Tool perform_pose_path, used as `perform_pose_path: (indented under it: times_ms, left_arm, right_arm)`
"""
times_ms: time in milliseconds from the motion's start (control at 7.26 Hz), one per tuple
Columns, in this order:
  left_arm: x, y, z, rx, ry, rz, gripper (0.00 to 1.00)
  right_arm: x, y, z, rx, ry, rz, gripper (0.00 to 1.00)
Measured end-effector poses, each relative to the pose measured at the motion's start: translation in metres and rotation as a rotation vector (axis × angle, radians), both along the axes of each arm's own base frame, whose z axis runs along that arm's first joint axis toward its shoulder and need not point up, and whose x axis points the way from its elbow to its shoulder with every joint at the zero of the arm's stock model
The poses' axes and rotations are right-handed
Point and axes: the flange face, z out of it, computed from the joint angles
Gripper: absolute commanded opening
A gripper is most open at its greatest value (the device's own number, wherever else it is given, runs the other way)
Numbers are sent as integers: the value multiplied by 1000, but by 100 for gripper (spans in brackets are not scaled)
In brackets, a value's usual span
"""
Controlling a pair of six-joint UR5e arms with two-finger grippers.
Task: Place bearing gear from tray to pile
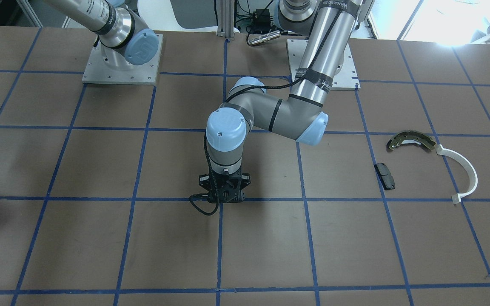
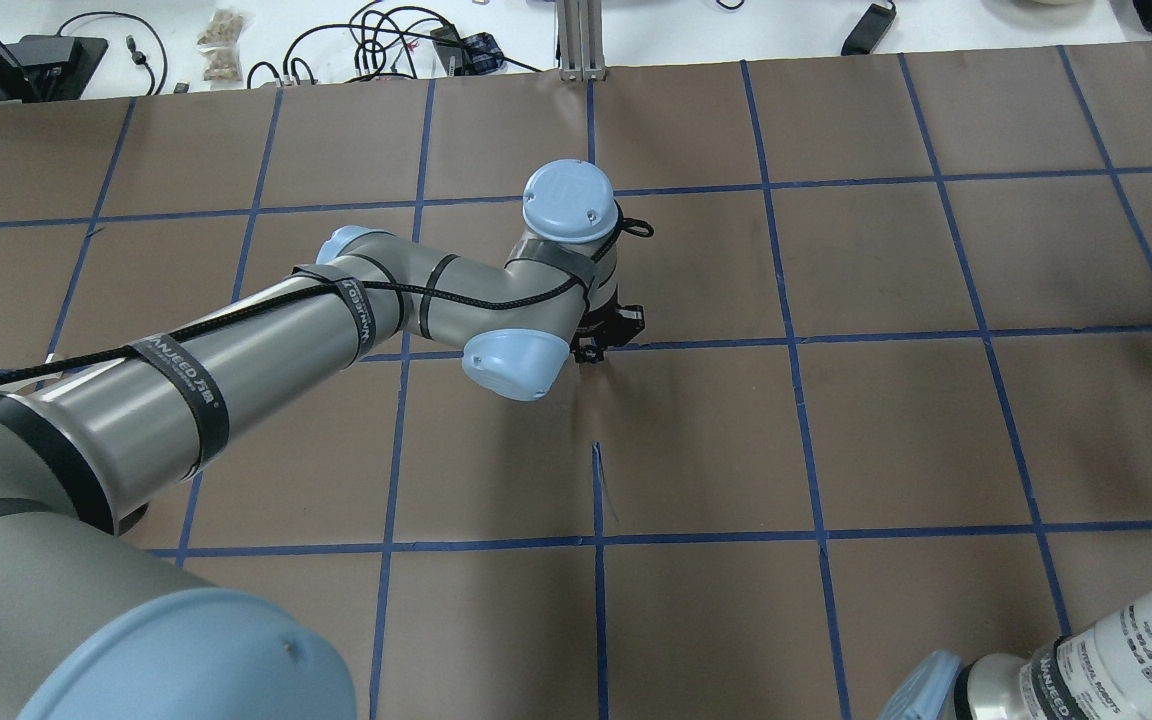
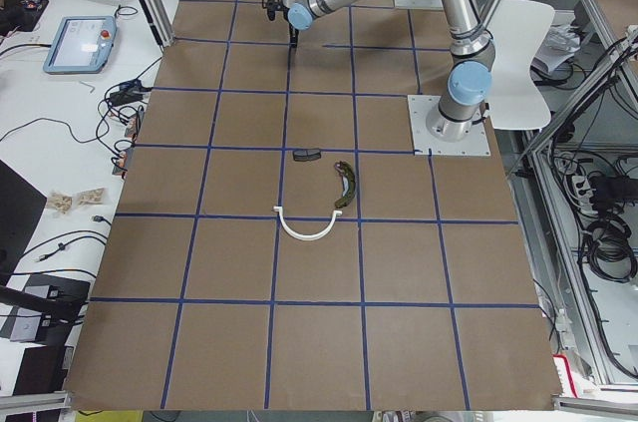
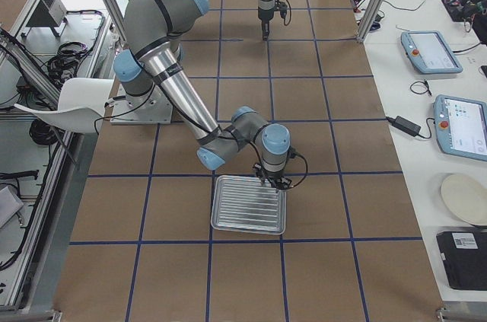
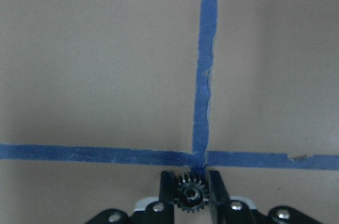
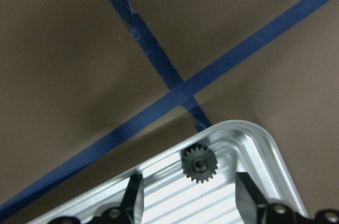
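My left gripper is shut on a small black toothed bearing gear and holds it over a blue tape crossing mid-table. My right gripper is open, its fingers either side of a second black gear that lies in the corner of the silvery ribbed tray. The tray also shows in the exterior right view. The pile lies well to my left: brass-and-grey brake shoe, white plastic arc and black pad.
The brown table is marked into squares by blue tape. Both arm base plates stand at the robot's side. Tablets and cables lie on the white bench beyond the table's far edge.
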Motion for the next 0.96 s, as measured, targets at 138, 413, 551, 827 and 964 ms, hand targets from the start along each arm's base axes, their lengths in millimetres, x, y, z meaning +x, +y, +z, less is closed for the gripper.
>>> perform_pose_path:
  times_ms: [138,413,551,827,964]
  left_arm:
    - [22,-10,15,-6,-2,-8,0]
    - [114,-42,50,24,-20,-53,0]
    - [166,-53,67,41,-27,-69,0]
    - [260,-60,98,60,-39,-108,0]
    - [317,-63,107,61,-55,-150,0]
  right_arm:
    - [1,-1,0,-3,-5,2,63]
    - [8,-6,0,-5,-6,13,47]
    - [10,-7,0,-4,-6,17,33]
    - [10,-8,0,-6,-2,19,15]
    - [10,-8,1,-6,0,18,13]
